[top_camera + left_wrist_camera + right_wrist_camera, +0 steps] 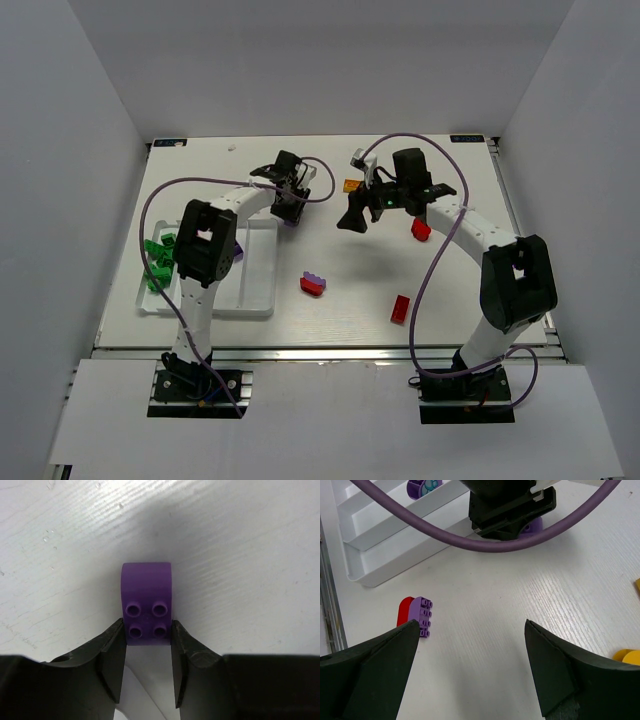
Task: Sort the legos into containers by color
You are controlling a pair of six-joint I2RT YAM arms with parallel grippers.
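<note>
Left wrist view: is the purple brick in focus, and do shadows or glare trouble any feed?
Left wrist: the purple brick is sharp, with a soft shadow on the table around it; the left tool is nearly black. Right wrist: table grain is sharp, the near purple cable looks soft, the right tool dark. Top external: even light, no glare, faint shadows.

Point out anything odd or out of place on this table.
A light purple brick lies flush against a red brick outside the tray: two colours, possibly stuck together and needing separation. The dark purple brick in the left gripper looks normal. Nothing looks spilled or damaged.
</note>
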